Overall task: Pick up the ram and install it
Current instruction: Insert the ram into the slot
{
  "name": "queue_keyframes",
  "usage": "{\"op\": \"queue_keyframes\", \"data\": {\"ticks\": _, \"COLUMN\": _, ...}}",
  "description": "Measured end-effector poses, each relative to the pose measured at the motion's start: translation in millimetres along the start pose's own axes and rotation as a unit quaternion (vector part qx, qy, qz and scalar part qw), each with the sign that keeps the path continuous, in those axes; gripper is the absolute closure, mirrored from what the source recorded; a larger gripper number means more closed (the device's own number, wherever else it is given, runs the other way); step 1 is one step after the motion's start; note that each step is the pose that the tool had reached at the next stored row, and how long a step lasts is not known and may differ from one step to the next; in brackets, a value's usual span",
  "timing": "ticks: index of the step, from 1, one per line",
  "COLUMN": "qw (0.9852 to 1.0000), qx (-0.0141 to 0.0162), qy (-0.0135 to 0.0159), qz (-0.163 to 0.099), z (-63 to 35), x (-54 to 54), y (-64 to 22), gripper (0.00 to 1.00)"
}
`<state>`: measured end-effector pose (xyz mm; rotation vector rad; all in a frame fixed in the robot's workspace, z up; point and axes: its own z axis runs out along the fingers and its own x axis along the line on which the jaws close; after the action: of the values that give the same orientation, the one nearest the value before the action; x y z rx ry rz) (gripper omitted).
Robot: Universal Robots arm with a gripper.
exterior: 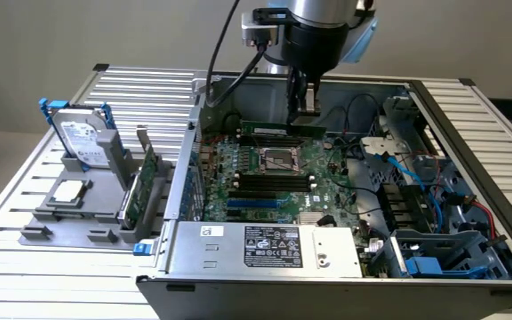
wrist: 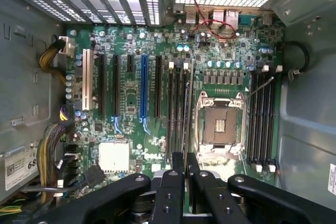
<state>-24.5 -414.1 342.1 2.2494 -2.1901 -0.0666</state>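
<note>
The ram [exterior: 279, 127] sits in the upper middle of your exterior view, a narrow green stick lying level low over the motherboard [exterior: 327, 183], just behind the processor socket [exterior: 280, 160]. Your pincer [exterior: 307, 113] is closed almost fully, pinching the stick by its upper edge. In your wrist view it runs edge-on between the fingers [wrist: 177, 163], beside the black memory slots [wrist: 173, 114]; you cannot tell whether it touches one.

Exterior high, oblique; wrist close overhead; shared motherboard [exterior: 338, 179].
</note>
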Motion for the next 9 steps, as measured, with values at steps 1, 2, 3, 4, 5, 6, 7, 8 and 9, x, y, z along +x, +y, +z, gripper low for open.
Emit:
{"op": "queue_keyframes", "data": {"ticks": 1, "qw": 1.0, "qx": -0.0007, "qy": 0.0, "qz": -0.003, "z": 1.0, "x": 0.4, "y": 0.0, "gripper": 0.86}}
{"op": "queue_keyframes", "data": {"ticks": 2, "qw": 1.0, "qx": -0.001, "qy": 0.0004, "qz": -0.006, "z": 2.0, "x": 0.5, "y": 0.0, "gripper": 0.86}}
{"op": "queue_keyframes", "data": {"ticks": 3, "qw": 0.9999, "qx": -0.0013, "qy": 0.0008, "qz": -0.012, "z": 3.0, "x": 0.5, "y": 0.0, "gripper": 0.86}}
{"op": "queue_keyframes", "data": {"ticks": 4, "qw": 0.9998, "qx": -0.0015, "qy": 0.001, "qz": -0.021, "z": 3.7, "x": 0.5, "y": 0.0, "gripper": 0.86}}
{"op": "queue_keyframes", "data": {"ticks": 5, "qw": 0.9995, "qx": -0.0019, "qy": 0.0014, "qz": -0.03, "z": 4.3, "x": 0.5, "y": -0.1, "gripper": 0.86}}
{"op": "queue_keyframes", "data": {"ticks": 6, "qw": 0.9993, "qx": -0.0022, "qy": 0.0019, "qz": -0.037, "z": 4.8, "x": 0.6, "y": -0.1, "gripper": 0.86}}
{"op": "queue_keyframes", "data": {"ticks": 7, "qw": 0.9991, "qx": -0.0024, "qy": 0.0021, "qz": -0.043, "z": 5.8, "x": 0.6, "y": -0.1, "gripper": 0.86}}
{"op": "queue_keyframes", "data": {"ticks": 8, "qw": 0.999, "qx": -0.0025, "qy": 0.0026, "qz": -0.045, "z": 7.3, "x": 0.6, "y": 0.3, "gripper": 0.86}}
{"op": "queue_keyframes", "data": {"ticks": 9, "qw": 0.999, "qx": -0.0025, "qy": 0.0033, "qz": -0.045, "z": 8.9, "x": 0.7, "y": 1.0, "gripper": 0.86}}
